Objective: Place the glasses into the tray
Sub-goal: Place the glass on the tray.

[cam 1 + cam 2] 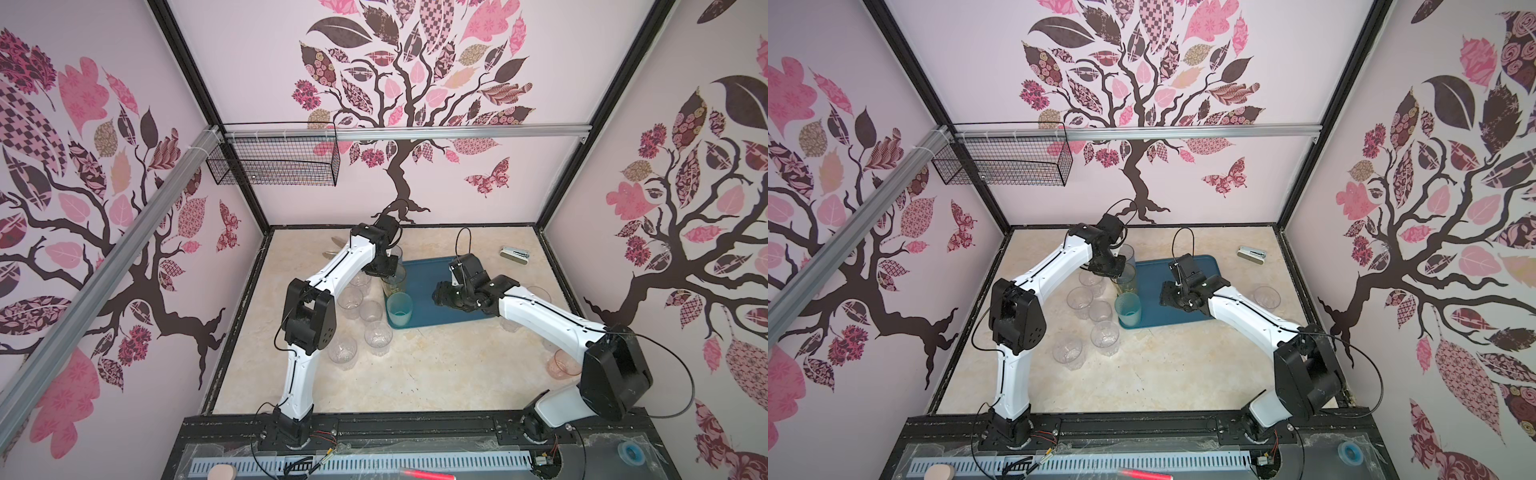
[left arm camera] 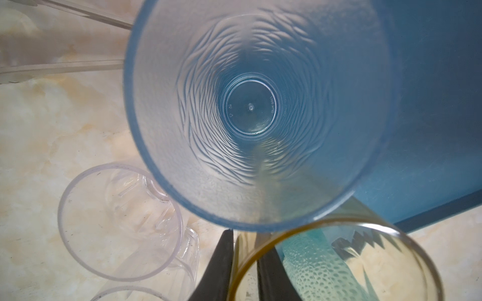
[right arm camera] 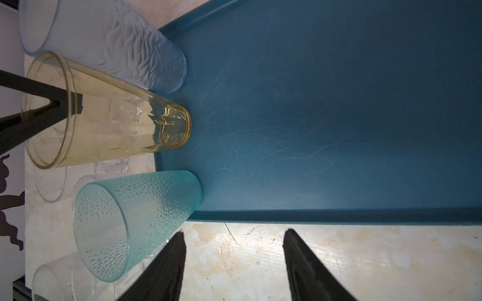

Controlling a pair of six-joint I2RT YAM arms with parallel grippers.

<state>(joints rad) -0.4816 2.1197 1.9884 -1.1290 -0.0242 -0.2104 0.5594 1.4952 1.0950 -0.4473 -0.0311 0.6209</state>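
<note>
Desk [image 1: 415,374]: clear glasses [image 1: 371,311] left of tray [image 1: 419,278]. Inside tray's left edge, far to near: blue glass [image 3: 112,44], amber glass [image 3: 109,122], teal glass [image 3: 135,208], upright. Likely light, slick, tippy; pinch rim wall. Left tool [image 2: 243,245] astride amber rim, grip unclear. Right tool [image 3: 234,230] agape, empty.

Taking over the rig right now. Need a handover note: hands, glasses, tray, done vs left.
Left hand: jaws straddle the rim of the tall amber see-through glass. Cannot tell whether it is gripping or has let go.
Right hand: open, empty, near the flat dark teal-blue plastic tray.
Done: the amber glass, the frosted blue-grey glass and the dotted teal-green glass stand upright along one tray edge.
Left: at least five short clear faceted glasses on the table by the left arm. At least two more clear glasses and a pinkish glass by the right arm.
</note>
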